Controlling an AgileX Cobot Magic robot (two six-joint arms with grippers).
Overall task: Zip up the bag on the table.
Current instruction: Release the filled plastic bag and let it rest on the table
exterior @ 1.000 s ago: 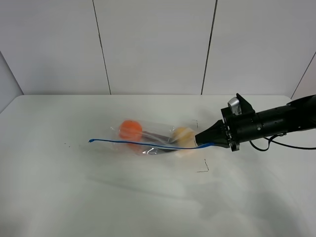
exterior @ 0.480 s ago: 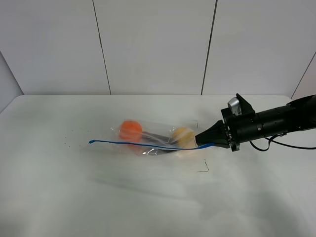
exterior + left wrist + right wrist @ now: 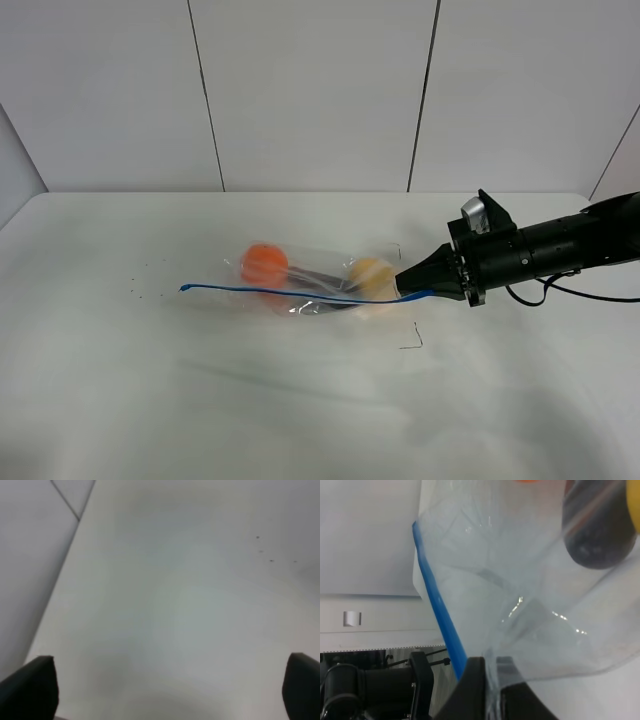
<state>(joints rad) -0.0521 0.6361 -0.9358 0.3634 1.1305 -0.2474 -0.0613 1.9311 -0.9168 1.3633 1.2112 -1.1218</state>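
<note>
The clear, crinkly bag [image 3: 315, 285] lies in the middle of the white table [image 3: 150, 400]. Its thin blue zip strip [image 3: 290, 292] runs along the near long edge. An orange fruit [image 3: 264, 262], a dark eggplant [image 3: 320, 278] and a yellow fruit [image 3: 371, 275] show through it. My right gripper [image 3: 405, 288] is shut on the bag's right end at the zip strip. In the right wrist view the gripper [image 3: 492, 695] pinches the film beside the blue strip [image 3: 437, 610], with the eggplant [image 3: 595, 535] behind. My left gripper [image 3: 166, 687] is open over bare table, away from the bag.
Thin dark corner marks [image 3: 412, 340] lie on the table near the bag's right end. Tiny dark specks [image 3: 135, 292] lie left of the bag. A black cable [image 3: 570, 292] hangs below the right arm. A panelled white wall [image 3: 300, 90] backs the table.
</note>
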